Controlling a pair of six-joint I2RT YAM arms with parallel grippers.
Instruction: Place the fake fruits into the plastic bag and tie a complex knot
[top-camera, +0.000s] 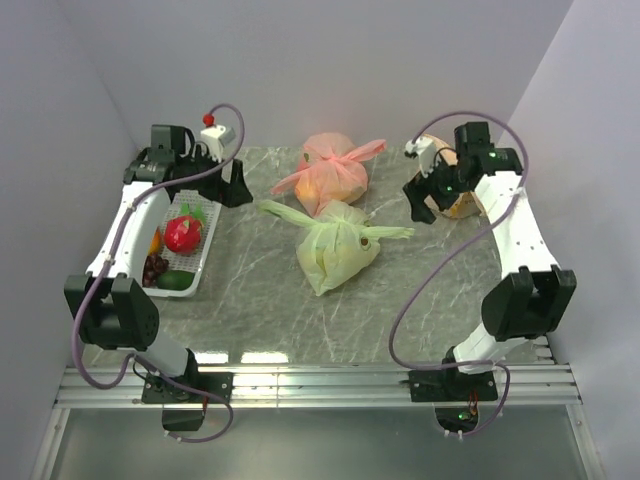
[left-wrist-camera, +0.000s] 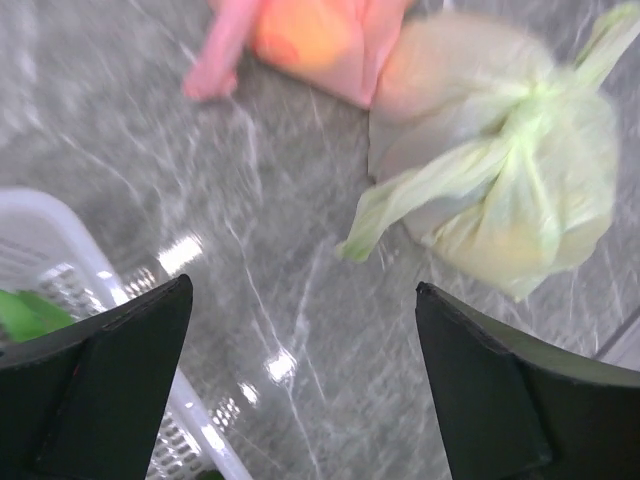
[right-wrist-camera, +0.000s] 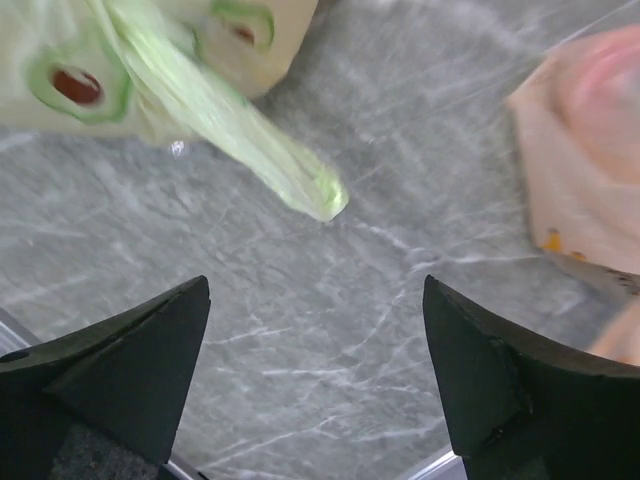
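Green bag (top-camera: 335, 258): likely light, soft, slippery.
Hold: by the knot (top-camera: 353, 237).
Left gripper (left-wrist-camera: 305, 295): spread, empty.
Right gripper (right-wrist-camera: 316, 288): spread, empty.

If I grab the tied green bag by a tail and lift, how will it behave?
Probably floppy: the green bag is thin, crinkled film slumped on the table, so it should sag and swing below the knot. Likely light, since the bulge looks modest. The tail looks smooth and twisted, so it may slip unless gripped firmly.
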